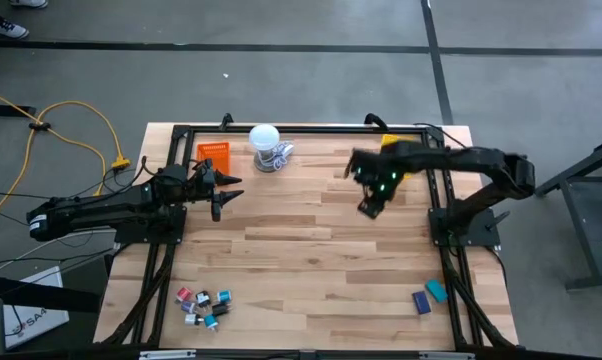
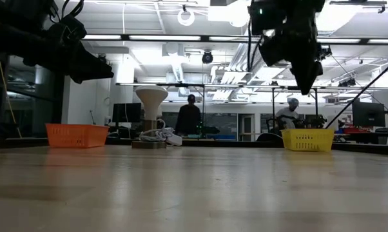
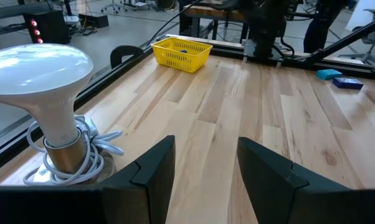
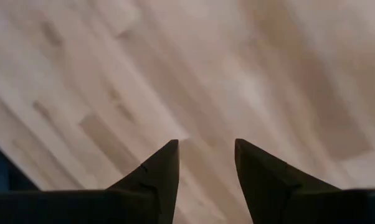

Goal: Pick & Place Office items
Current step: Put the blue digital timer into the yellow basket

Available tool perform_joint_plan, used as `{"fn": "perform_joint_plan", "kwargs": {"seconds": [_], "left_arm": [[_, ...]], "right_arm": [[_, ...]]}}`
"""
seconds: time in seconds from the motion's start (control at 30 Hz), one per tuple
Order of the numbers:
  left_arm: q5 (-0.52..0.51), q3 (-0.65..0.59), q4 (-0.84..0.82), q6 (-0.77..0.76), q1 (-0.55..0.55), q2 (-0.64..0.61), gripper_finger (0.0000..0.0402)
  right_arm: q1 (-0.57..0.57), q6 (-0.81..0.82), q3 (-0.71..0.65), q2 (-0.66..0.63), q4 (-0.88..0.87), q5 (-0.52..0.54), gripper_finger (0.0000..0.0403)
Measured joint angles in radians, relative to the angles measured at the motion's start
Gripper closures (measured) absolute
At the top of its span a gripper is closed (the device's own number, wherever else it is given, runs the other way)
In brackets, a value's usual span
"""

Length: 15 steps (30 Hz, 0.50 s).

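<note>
The right hand (image 1: 370, 207) hangs above the bare wood of the desk (image 1: 311, 260), in front of the yellow tray (image 1: 393, 143) and toward the middle; its two dark fingers (image 4: 156, 177) are spread apart with nothing between them, and under them only light planks are visible. In the low view this hand (image 2: 305, 80) points down, well above the desk surface. The left hand (image 1: 228, 196) is held over the left part of the desk, just beside the orange tray (image 1: 213, 153), and it is also spread and empty — its fingers (image 3: 151, 168) frame a strip of bare wood. Close in front of it stands the white round-topped object (image 3: 47, 81) on a metal neck, with a white cable coiled around its base; from above, this object (image 1: 266, 146) sits near the far edge, between the two trays. The office items are well apart from both hands: a cluster of small red, black, teal and white pieces (image 1: 203, 305) lies near the front left corner, and a blue block (image 1: 421, 301) lies touching or almost touching a teal block (image 1: 437, 291) near the front right corner. Two people (image 2: 190, 118) are in the room behind the desk.
</note>
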Motion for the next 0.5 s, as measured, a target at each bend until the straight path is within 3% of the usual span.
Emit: {"fn": "perform_joint_plan", "kwargs": {"seconds": [0.27,0.5], "left_arm": [[0.0,0.0,0.0,0.0,0.0,0.0,0.0234],[0.0,0.0,0.0,0.0,0.0,0.0,0.0234]], "right_arm": [[0.325,0.209,0.0,0.0,0.147,0.067,0.0261],[0.549,0.515,-0.001,0.0,0.175,0.213,0.0261]]}}
